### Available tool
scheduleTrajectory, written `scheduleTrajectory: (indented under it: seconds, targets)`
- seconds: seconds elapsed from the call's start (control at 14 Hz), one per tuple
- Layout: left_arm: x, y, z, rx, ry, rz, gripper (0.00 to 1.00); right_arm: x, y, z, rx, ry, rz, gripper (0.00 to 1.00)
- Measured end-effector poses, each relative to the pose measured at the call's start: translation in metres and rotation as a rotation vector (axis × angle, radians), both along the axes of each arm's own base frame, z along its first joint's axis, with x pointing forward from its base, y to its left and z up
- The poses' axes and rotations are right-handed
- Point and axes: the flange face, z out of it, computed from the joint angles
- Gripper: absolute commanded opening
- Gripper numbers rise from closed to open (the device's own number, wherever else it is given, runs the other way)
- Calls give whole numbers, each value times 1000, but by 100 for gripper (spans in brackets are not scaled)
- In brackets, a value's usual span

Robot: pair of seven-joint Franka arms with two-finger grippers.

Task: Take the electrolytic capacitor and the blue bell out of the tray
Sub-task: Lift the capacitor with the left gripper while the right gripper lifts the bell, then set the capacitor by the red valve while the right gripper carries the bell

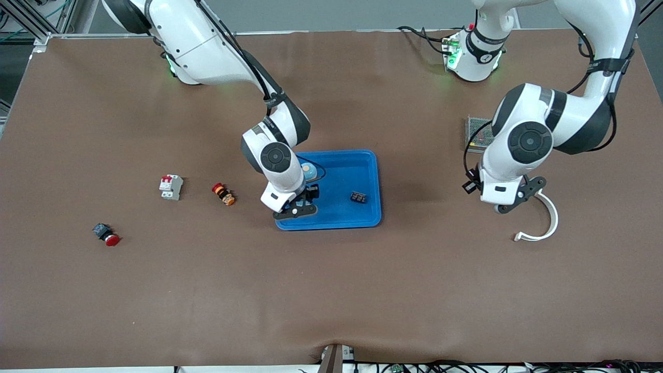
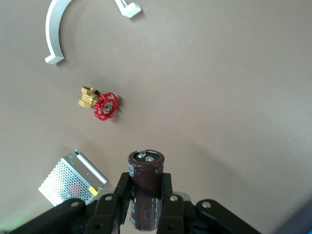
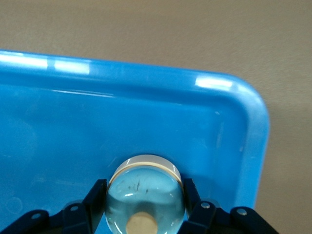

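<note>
We see the right gripper [image 3: 144, 204] closed on the bell [image 3: 145, 192] inside the blue tray [image 3: 243, 126], near one corner. The left gripper [image 2: 146, 195] clamps the capacitor [image 2: 145, 187] over the desk [image 2: 219, 97].

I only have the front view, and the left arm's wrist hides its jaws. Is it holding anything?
Observer: Yes. The left wrist view shows the left gripper shut on the capacitor, a dark brown cylinder, over bare table.
Operator: Anything under that arm I can't see?
Observer: A brass valve with a red handwheel lies on the table, between the white curved part and the perforated metal box.
Operator: And the right gripper?
Observer: The right gripper has its jaws against both sides of the bell, over the blue tray near a corner.
</note>
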Motion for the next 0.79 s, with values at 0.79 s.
scheduleTrajectory:
  seconds: [0.79]
  targets:
    - [-18,24,-42,59,24,-91,0,82,-150,128,-31,74,210,57]
